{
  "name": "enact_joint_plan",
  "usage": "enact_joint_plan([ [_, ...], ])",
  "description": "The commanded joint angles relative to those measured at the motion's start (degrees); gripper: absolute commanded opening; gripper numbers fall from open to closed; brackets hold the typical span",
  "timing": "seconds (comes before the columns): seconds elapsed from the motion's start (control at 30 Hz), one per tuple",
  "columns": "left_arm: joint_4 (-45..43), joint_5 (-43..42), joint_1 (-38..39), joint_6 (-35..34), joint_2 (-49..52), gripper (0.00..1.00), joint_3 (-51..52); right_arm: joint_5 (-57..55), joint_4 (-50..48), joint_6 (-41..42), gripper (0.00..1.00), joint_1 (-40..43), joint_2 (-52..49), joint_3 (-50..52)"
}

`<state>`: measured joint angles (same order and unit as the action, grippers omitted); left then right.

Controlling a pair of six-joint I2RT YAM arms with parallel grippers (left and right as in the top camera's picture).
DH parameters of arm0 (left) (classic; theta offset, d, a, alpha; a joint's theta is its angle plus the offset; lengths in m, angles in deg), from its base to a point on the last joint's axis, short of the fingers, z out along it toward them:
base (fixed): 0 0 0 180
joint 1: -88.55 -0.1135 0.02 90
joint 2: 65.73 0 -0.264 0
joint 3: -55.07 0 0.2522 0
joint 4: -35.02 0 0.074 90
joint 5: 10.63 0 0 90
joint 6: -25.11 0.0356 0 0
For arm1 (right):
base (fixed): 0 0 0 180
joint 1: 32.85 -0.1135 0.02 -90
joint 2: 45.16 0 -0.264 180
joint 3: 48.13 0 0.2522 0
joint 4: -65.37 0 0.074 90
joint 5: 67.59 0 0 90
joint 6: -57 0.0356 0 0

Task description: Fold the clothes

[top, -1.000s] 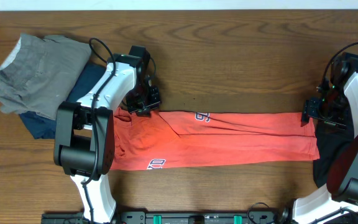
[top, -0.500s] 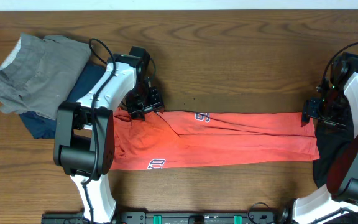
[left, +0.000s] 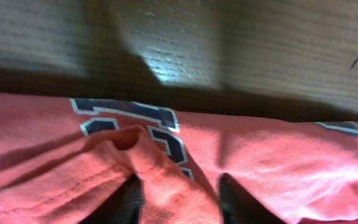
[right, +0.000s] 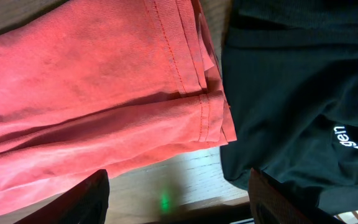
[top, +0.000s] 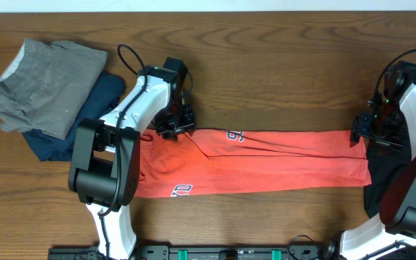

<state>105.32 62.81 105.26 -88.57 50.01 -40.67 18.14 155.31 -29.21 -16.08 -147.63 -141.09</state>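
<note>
The coral-red T-shirt (top: 266, 162) lies folded into a long strip across the table, with its printed lettering (left: 135, 118) near the far edge. My left gripper (top: 176, 127) sits at the strip's far-left edge. In the left wrist view the gripper (left: 179, 202) has a raised ridge of red cloth filling the gap between its fingers (left: 132, 199), and both fingers are still open around it, closing. My right gripper (top: 360, 133) hovers at the strip's far-right corner. In the right wrist view it (right: 179, 199) stands open over bare wood beside the shirt's hem (right: 204, 118). A black garment (right: 291, 93) with a small white logo lies next to that hem.
A crumpled grey garment (top: 45, 83) lies on top of a navy one (top: 103, 101) at the back left. The black garment (top: 373, 191) is partly under my right arm at the table's right edge. Bare wood runs along the back and the front of the strip.
My left gripper has shifted a little to the right along the shirt's far edge and now has a ridge of cloth between its fingers. The right arm has not moved.
</note>
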Motion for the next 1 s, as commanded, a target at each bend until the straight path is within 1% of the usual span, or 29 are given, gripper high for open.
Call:
enact_joint_plan([
  [0.0,0.2,1.2,-0.4,0.4,0.4,0.37,0.6,0.3,-0.2,-0.7,0.69,0.1,0.6,0.3],
  [0.1,0.3,1.2,-0.3,0.4,0.4,0.36,0.6,0.3,-0.1,-0.7,0.69,0.1,0.6,0.3],
  [0.13,0.3,1.2,-0.3,0.4,0.4,0.32,0.6,0.3,-0.2,-0.7,0.69,0.1,0.6,0.3],
  [0.23,0.3,1.2,-0.3,0.4,0.4,0.27,0.6,0.2,-0.1,-0.7,0.69,0.1,0.6,0.3],
  [0.33,0.3,1.2,-0.4,0.4,0.4,0.19,0.6,0.3,-0.1,-0.7,0.69,0.1,0.6,0.3],
  [0.43,0.3,1.2,-0.4,0.4,0.4,0.06,0.6,0.2,-0.1,-0.7,0.69,0.1,0.6,0.3],
  [0.57,0.9,1.1,-0.4,0.4,0.4,0.06,0.6,0.2,-0.1,-0.7,0.69,0.1,0.6,0.3],
  [0.7,7.3,-2.3,-0.4,0.4,-0.6,0.06,-1.5,0.2,-0.2,-0.7,0.69,0.1,0.6,0.3],
  [0.8,10.2,-3.6,0.0,0.5,-4.2,0.06,-1.7,0.2,-0.2,-0.7,0.69,0.1,0.6,0.3],
  [0.97,10.5,-3.6,3.6,0.7,-10.0,0.06,-1.7,0.2,-0.2,-0.7,0.69,0.1,0.6,0.3],
])
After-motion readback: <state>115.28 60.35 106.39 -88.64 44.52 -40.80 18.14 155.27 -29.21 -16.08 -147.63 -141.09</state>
